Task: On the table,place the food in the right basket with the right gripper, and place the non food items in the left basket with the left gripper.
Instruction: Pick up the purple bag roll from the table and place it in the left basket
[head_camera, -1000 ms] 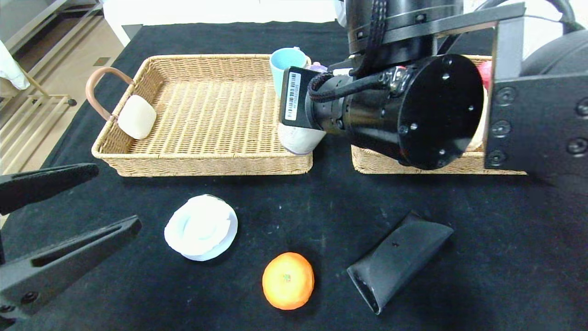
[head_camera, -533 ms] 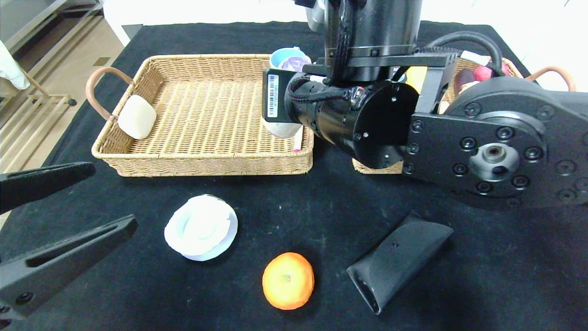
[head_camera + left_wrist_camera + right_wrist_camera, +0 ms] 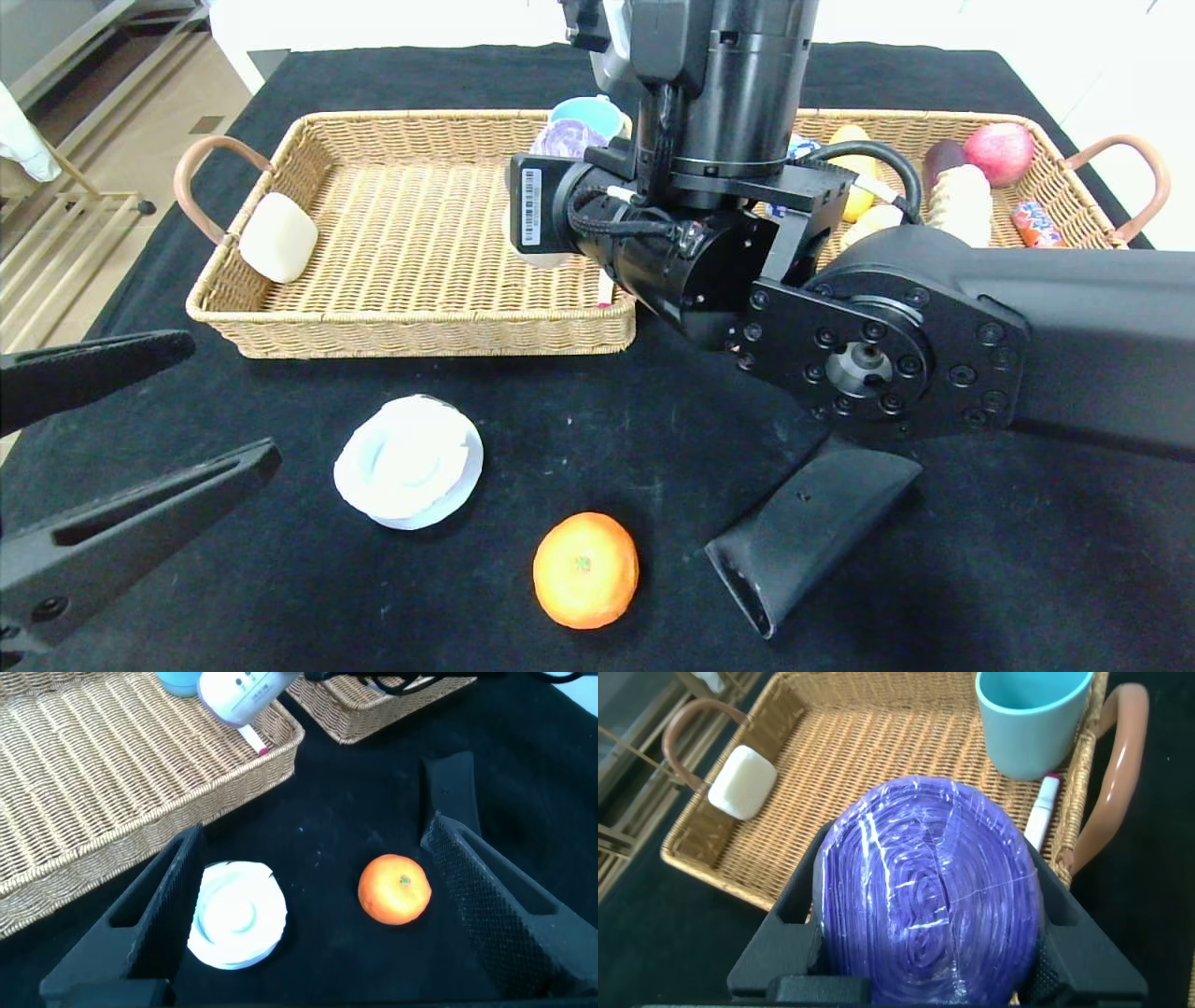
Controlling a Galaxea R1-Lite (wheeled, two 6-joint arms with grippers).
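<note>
My right gripper (image 3: 929, 896) is shut on a purple plastic-wrapped roll (image 3: 929, 887), held over the right end of the left basket (image 3: 420, 329). In the head view the roll (image 3: 567, 140) peeks out behind the right wrist. The left gripper (image 3: 235, 399) hangs open at the near left, above the table. Between its fingers in the left wrist view lie a white round item (image 3: 236, 913) and an orange (image 3: 394, 889). Both rest on the black cloth, the white item (image 3: 409, 461) left of the orange (image 3: 585, 569). The right basket (image 3: 1064, 191) holds an apple (image 3: 998, 153) and other food.
The left basket holds a white block (image 3: 277, 237), a light blue cup (image 3: 1033, 719) and a white marker (image 3: 1039, 812). A black pouch (image 3: 812, 527) lies right of the orange, partly under the right arm. The table's left edge drops off near the left gripper.
The right arm has swung left and farther back with the purple roll, from the right edge of the left basket to further in over it, uncovering the right basket. The left gripper has stayed put.
</note>
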